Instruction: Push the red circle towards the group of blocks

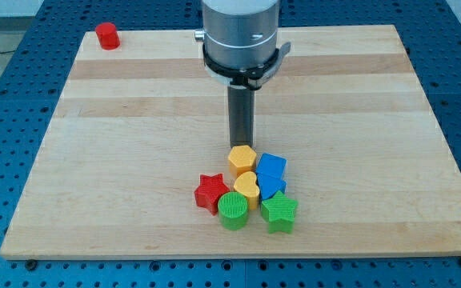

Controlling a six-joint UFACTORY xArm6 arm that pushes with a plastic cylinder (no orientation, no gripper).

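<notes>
The red circle (107, 36) stands alone at the board's top left corner. The group of blocks sits at the bottom centre: a yellow hexagon (242, 159), a blue block (271, 168) with another blue block (271, 186) just below it, a yellow heart (246, 186), a red star (211, 193), a green circle (233, 210) and a green star (279, 212). My tip (240, 146) is just behind the yellow hexagon, touching or nearly touching it, and far from the red circle.
The wooden board (134, 120) lies on a blue perforated table (6, 80). The arm's grey body (241, 36) hangs over the board's top centre.
</notes>
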